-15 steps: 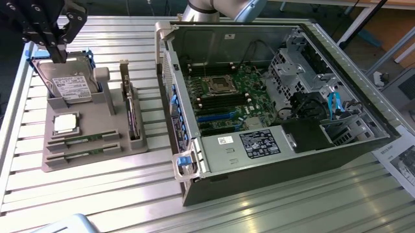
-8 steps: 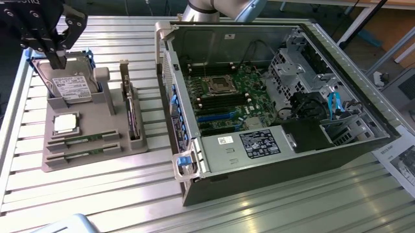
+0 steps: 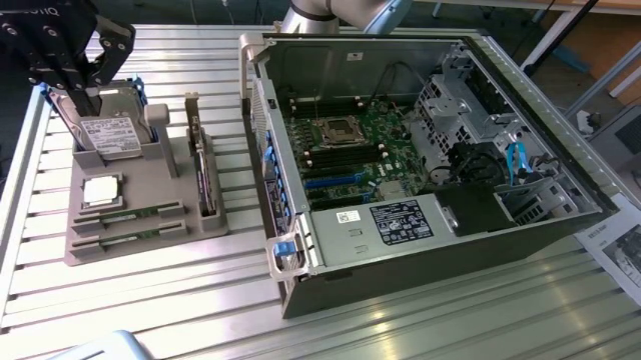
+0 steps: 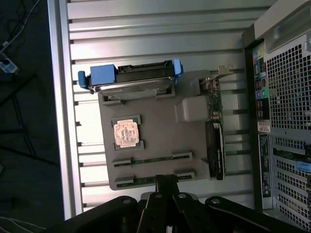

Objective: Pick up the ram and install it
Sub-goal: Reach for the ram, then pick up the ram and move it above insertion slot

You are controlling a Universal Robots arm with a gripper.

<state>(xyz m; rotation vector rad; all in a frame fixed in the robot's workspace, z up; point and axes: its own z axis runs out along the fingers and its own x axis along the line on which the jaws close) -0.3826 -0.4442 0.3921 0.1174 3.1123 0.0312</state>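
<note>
The black gripper (image 3: 78, 75) hangs high over the exterior view's left side of the table, its fingers drawn together and holding nothing. In the wrist view the closed gripper (image 4: 166, 184) points down toward a grey holder tray (image 3: 150, 191) on the slatted metal table (image 3: 150, 300).

The ram (image 3: 128, 236), a thin green strip, stands on edge in a slot at the tray's near end. A second strip (image 3: 125, 217) sits just beside it, parallel. A square silver processor (image 3: 100, 191), a hard drive (image 3: 110, 135) with blue brackets and a dark expansion card (image 3: 206, 176) share the tray.

Close beside the tray, toward the exterior view's right, an open computer case (image 3: 521, 225) exposes its motherboard (image 3: 350, 146).

The ram is probably light, stiff and fragile. It is best pinched across its flat faces at mid-length, near the upper edge.
</note>
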